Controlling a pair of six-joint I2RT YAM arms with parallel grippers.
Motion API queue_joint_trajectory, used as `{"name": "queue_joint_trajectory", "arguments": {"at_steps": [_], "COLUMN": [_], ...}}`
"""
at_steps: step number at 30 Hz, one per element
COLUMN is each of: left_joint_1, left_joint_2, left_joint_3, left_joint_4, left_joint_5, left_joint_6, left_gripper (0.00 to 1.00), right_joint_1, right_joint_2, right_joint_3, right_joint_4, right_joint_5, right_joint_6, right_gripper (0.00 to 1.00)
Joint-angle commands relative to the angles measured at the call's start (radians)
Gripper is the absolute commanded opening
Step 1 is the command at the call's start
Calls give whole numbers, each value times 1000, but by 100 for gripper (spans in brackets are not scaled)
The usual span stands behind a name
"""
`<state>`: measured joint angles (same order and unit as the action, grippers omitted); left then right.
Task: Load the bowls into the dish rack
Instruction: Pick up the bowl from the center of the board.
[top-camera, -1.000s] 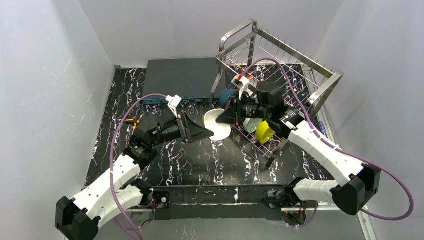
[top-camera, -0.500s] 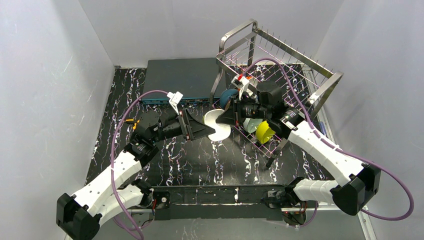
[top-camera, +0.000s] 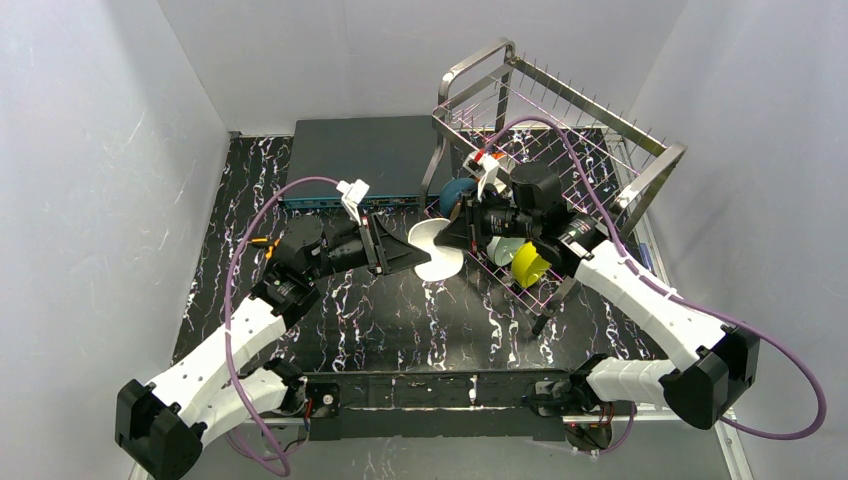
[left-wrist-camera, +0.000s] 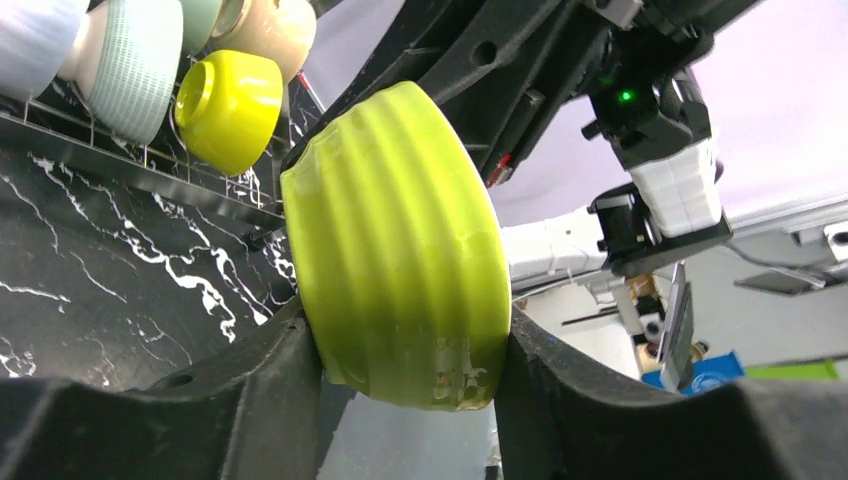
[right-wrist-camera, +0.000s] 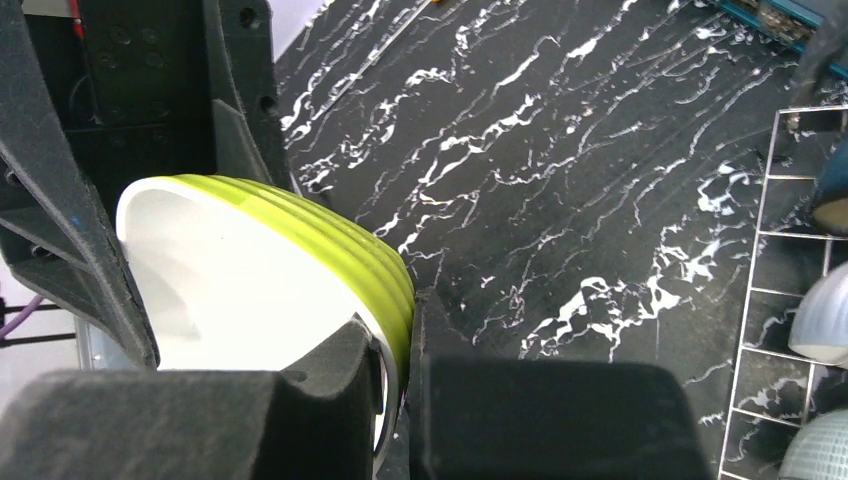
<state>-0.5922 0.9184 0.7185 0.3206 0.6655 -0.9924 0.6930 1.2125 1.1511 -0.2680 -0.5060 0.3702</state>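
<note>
1. Over the middle of the table (top-camera: 400, 320), the left gripper (left-wrist-camera: 405, 345) clasps the ribbed body of the yellow-green bowl (top-camera: 437, 250), touching it on both sides.
2. Just beyond, the right gripper (right-wrist-camera: 395, 330) pinches that bowl's rim, jaws nearly together.
3. Held off the table, the bowl is tilted, its white mouth facing up and nearward. Being round, its axis slants.
4. Farther back, the dish rack (top-camera: 655, 165) already holds several others, a yellow bowl (top-camera: 528, 265) among them. This one is not yet racked.
</note>
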Motion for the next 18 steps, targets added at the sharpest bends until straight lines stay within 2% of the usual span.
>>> {"name": "queue_joint_trajectory", "arguments": {"at_steps": [1, 5, 6, 9, 12, 18], "left_joint_1": [2, 3, 2, 2, 2, 3], "left_joint_2": [-27, -38, -42, -43, -35, -42], "left_joint_3": [7, -14, -21, -38, -43, -52], "left_joint_4": [29, 29, 29, 29, 30, 47], "left_joint_5": [41, 27, 26, 24, 27, 19], "left_joint_6": [1, -12, -15, -28, -32, -18], "left_gripper": [29, 0, 0, 0, 0, 0], "right_joint_1": [-6, -4, -4, -5, -6, -6], "right_joint_2": [0, -1, -2, 3, 11, 4], "right_joint_3": [57, 63, 60, 60, 78, 81], "right_joint_4": [26, 21, 17, 3, -19, -17], "right_joint_5": [-15, 6, 15, 22, 21, 25], "right_joint_6": [-10, -11, -11, -17, -22, -28], "right_gripper": [1, 2, 7, 14, 34, 61]}}
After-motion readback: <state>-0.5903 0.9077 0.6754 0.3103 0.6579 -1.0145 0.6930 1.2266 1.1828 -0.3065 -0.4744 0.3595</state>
